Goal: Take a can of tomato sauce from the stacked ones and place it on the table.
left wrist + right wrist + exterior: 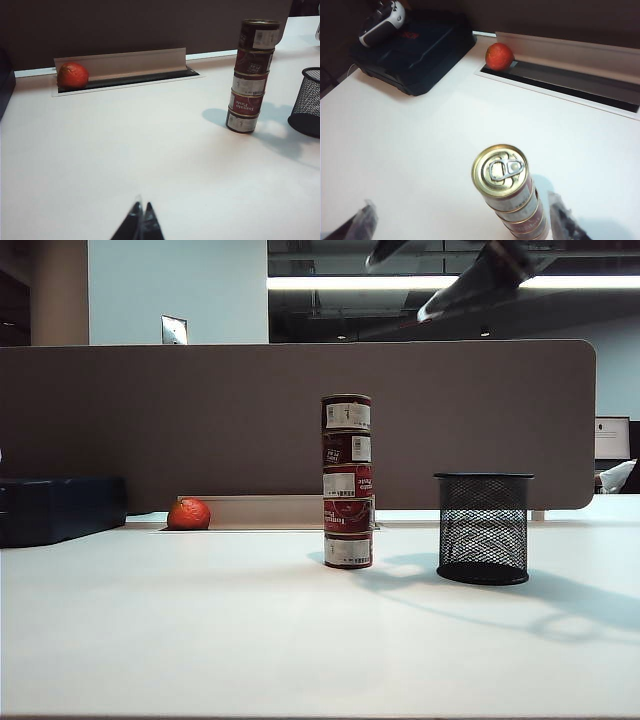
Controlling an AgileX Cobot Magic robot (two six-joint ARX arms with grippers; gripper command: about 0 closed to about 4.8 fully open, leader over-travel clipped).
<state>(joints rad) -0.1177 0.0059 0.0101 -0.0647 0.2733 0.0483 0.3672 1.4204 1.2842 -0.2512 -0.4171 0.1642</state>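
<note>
The white table (200, 630) is wide and smooth under a ceiling light strip (400, 282), with a brown-grey partition (200, 420) along its far edge. The right gripper (465, 220) hangs high and to the right of the stack of cans (347, 481), fingers spread wide and gripping nothing. Lower and to the left of it sits the top can of tomato sauce (500, 171), pull-tab lid up, on four others. Beyond the stack from this gripper, an orange-red fruit (499, 55) lies in the cable slot (570, 82), beside a dark case (412, 47). A black mesh cup (483, 528) stands just beside the stack. The left gripper (139, 225) sits low over bare table, well short of the stack, tips pressed together and empty.
</note>
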